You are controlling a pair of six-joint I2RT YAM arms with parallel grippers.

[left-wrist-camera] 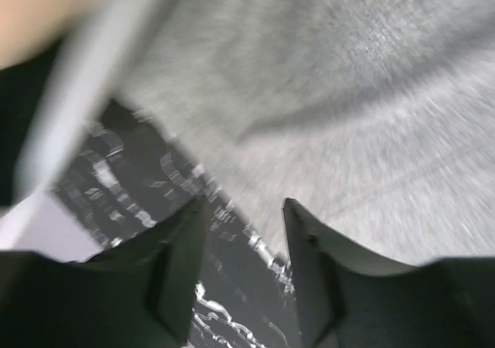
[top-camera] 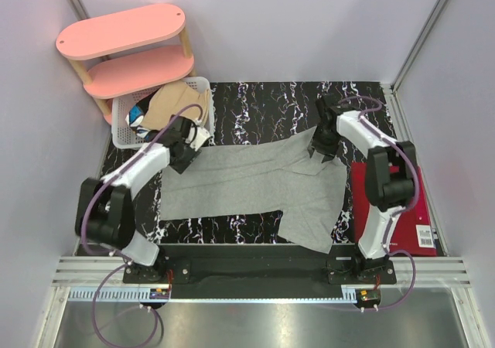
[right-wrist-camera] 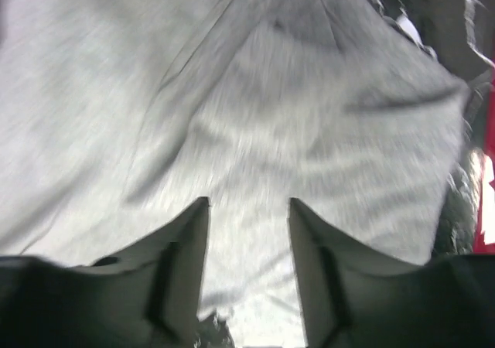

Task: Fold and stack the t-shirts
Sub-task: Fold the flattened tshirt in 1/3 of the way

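Mid-frame in the top view, grey shirt [top-camera: 247,179] is lying spread across the desk [top-camera: 263,104]. It is rumpled, with one end trailing toward the lower right near the desk's front edge.

Left hand [left-wrist-camera: 244,207] is hovering at the shirt's upper-left corner, fingers apart at a middling gap. Nothing is between them, only marbled desk and the fabric edge showing through.

Right hand [right-wrist-camera: 247,205] is sitting over the shirt's upper-right part, fingers likewise apart and holding nothing. Grey cloth is lying loose beneath.

Upper left, basket [top-camera: 124,120] is holding the tan shirt [top-camera: 176,102] plus dark and blue fabric [top-camera: 139,116], all unfolded.

Progress, my read: early. Grey shirt is looking laid out, maybe part-folded, not a finished square. No stack is showing anywhere in view. Remaining: finishing the grey folds, then pulling, folding and stacking everything in the basket.
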